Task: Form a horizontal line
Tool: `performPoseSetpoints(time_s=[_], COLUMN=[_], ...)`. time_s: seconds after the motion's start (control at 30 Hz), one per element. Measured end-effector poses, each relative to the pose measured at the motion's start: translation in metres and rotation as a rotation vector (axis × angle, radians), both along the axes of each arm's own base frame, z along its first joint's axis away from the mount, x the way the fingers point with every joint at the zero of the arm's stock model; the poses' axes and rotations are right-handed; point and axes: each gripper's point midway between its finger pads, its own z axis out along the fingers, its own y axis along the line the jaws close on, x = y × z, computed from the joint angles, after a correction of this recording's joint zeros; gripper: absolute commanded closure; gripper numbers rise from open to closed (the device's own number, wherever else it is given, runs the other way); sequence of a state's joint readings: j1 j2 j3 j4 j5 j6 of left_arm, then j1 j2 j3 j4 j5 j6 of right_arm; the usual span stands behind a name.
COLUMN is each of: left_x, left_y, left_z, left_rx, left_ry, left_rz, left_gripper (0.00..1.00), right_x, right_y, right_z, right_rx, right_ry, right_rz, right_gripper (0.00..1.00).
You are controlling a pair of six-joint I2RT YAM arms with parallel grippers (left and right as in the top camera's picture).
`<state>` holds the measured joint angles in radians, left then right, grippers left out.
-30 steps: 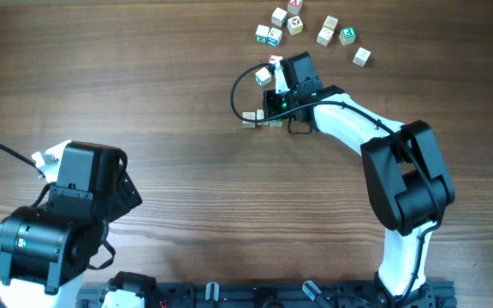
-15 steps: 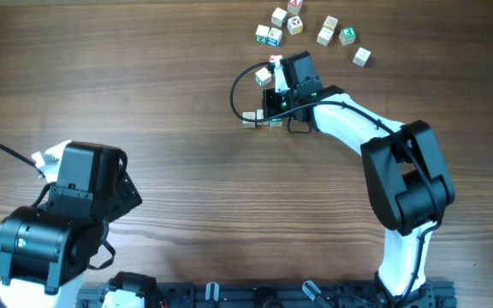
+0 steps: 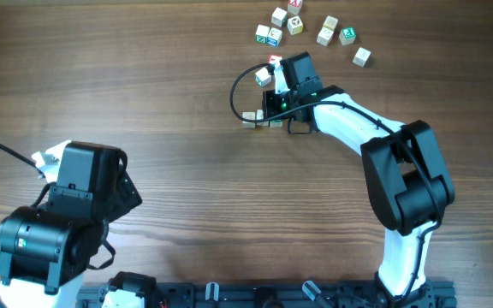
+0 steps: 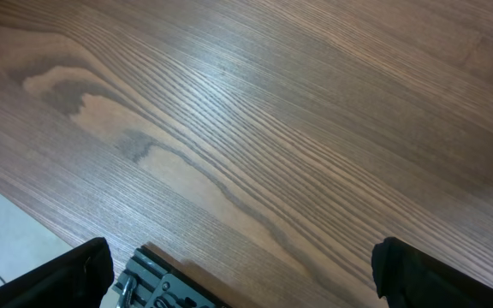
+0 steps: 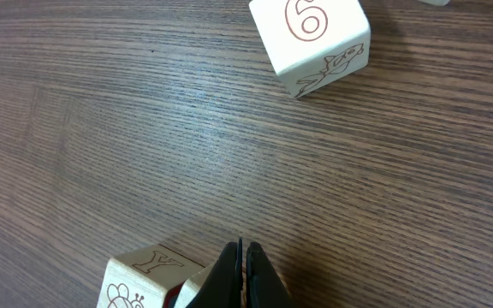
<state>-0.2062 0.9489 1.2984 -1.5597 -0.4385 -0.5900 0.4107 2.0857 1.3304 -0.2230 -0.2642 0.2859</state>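
Note:
The horizontal line [image 3: 261,119] is a short row of pale letter cubes touching side by side, just below my right gripper [image 3: 276,109] in the overhead view. In the right wrist view my right gripper [image 5: 242,272] is shut and empty. Its tips rest against a cube next to a cube marked with a paw print. A cube marked 6 [image 5: 311,36] lies apart, farther ahead. My left gripper [image 4: 242,272] is open and empty over bare wood, far from the cubes.
Several loose cubes [image 3: 296,25] with red, blue and green marks are scattered at the table's far edge. Two more cubes [image 3: 264,76] sit beside the right wrist. The black cable [image 3: 240,85] loops left of the right gripper. The left arm [image 3: 62,218] sits at the front left.

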Motion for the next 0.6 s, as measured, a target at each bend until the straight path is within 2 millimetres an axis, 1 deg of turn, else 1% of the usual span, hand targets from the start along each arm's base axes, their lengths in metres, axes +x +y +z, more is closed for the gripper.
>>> performPoseSetpoints(time_s=[0.13, 0.33, 0.5, 0.6], left_x=[0.0, 0.0, 0.0, 0.0], left_y=[-0.0001, 0.0, 0.0, 0.0], left_z=[0.0, 0.0, 0.0, 0.0], left_rx=[0.0, 0.0, 0.0, 0.0], left_ry=[0.0, 0.0, 0.0, 0.0], left_rz=[0.0, 0.0, 0.0, 0.0], left_gripper=[0.0, 0.0, 0.0, 0.0], right_x=[-0.0004, 0.0068, 0.0008, -0.0021], right_y=[0.0007, 0.0039, 0.0028, 0.0068], right_z=[0.0002, 0.0058, 0.002, 0.0032], right_rx=[0.004, 0.018, 0.013, 0.029], right_ry=[0.001, -0.037, -0.008, -0.005], right_rz=[0.003, 0.006, 0.011, 0.04], right_gripper=[0.95, 0.95, 0.95, 0.96])
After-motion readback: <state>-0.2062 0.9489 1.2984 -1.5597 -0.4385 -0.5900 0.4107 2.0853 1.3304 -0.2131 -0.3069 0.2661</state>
